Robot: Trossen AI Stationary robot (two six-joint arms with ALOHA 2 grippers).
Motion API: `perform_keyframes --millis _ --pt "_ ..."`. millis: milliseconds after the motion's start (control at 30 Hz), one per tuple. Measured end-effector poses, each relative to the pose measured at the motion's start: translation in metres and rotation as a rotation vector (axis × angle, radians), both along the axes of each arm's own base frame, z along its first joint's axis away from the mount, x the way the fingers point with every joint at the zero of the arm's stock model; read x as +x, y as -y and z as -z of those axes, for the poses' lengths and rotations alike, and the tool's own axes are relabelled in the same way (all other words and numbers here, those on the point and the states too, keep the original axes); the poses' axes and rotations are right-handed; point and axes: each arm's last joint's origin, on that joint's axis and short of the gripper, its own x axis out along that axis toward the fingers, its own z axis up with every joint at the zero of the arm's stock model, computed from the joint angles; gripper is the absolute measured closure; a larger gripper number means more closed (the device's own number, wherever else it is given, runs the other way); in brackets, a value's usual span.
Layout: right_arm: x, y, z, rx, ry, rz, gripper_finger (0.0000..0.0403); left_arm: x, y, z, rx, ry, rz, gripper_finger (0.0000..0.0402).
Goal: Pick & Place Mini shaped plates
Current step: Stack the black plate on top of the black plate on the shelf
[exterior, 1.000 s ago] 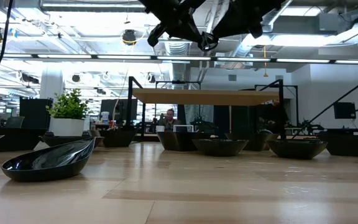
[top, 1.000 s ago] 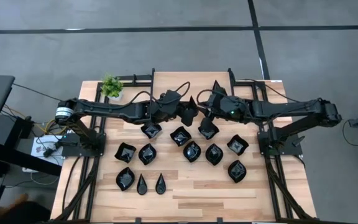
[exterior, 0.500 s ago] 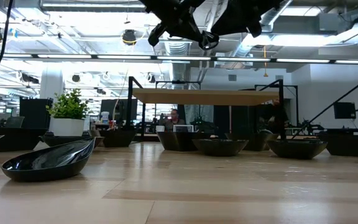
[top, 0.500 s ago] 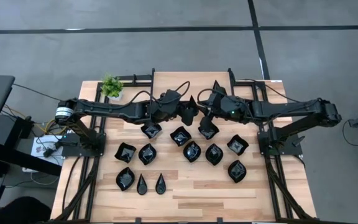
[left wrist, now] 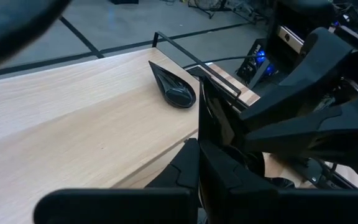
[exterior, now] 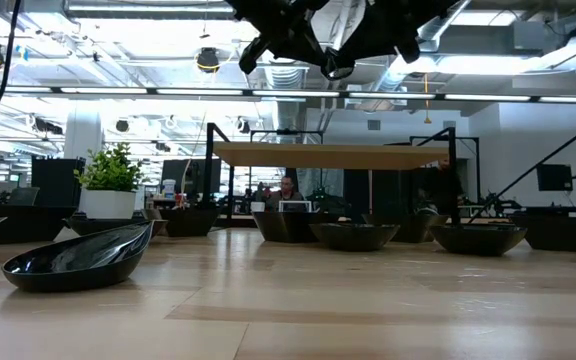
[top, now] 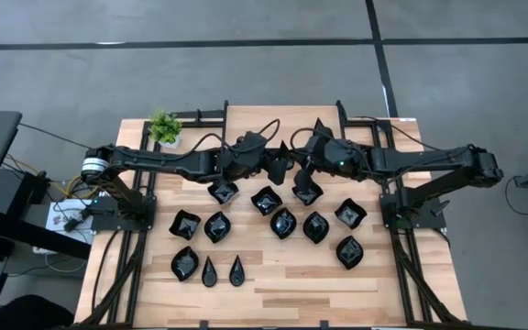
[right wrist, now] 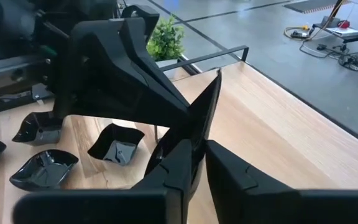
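**One plate, two grips, mid-air**

Left gripper (left wrist: 201, 149) and right gripper (right wrist: 199, 152) both pinched the plate (right wrist: 209, 106) by its rim, edge-up above the table (top: 337, 284) toward 12 o'clock. Other plates (top: 283, 223) lay toward 6. Probably light, stiff, slick and chippable, so grip the rim squarely.

The scene was evenly lit from overhead; ceiling lights (exterior: 208, 60) were blown out in the low view, and nearby fingers (right wrist: 229, 180) were blurred in wrist views.
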Motion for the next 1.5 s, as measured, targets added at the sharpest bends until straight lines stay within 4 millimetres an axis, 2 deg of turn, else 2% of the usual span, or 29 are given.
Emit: perform_keyframes --millis 200,500,1133,1500 --pt "0.0 0.0 0.0 -0.002 -0.004 0.004 0.0397 0.0 0.0 0.0 0.001 0.001 -0.003 0.0398" --pt "0.0 0.0 0.0 -0.009 -0.005 0.004 0.0401 0.0 0.0 -0.001 0.001 0.015 -0.003 0.0396" --pt "-0.002 0.0 0.002 -0.015 -0.026 0.022 0.0403 0.001 0.0 -0.002 0.001 0.026 0.004 0.0311" --pt "-0.007 0.015 0.004 -0.017 -0.064 0.112 0.0403 -0.008 0.003 -0.009 0.07 -0.042 0.04 0.0302"
